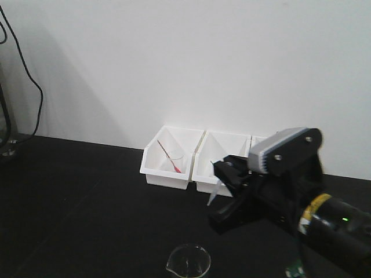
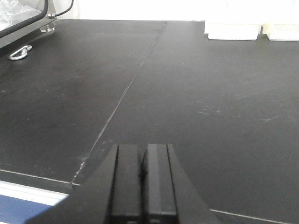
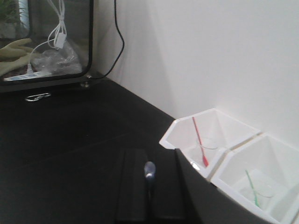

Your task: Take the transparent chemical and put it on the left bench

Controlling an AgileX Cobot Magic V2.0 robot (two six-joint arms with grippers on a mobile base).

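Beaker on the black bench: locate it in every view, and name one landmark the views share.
Front view: the beaker stands at the bottom edge, near the centre, on the black bench, in front of the white bins.
Left wrist view: not in it.
Right wrist view: not in it.
Shared landmark: the white bins, top right in the left wrist view and lower right in the right wrist view.

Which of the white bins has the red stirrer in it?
The leftmost bin of the row, front view. Its red stirrer leans in a small beaker; the bin beside it holds a green one.
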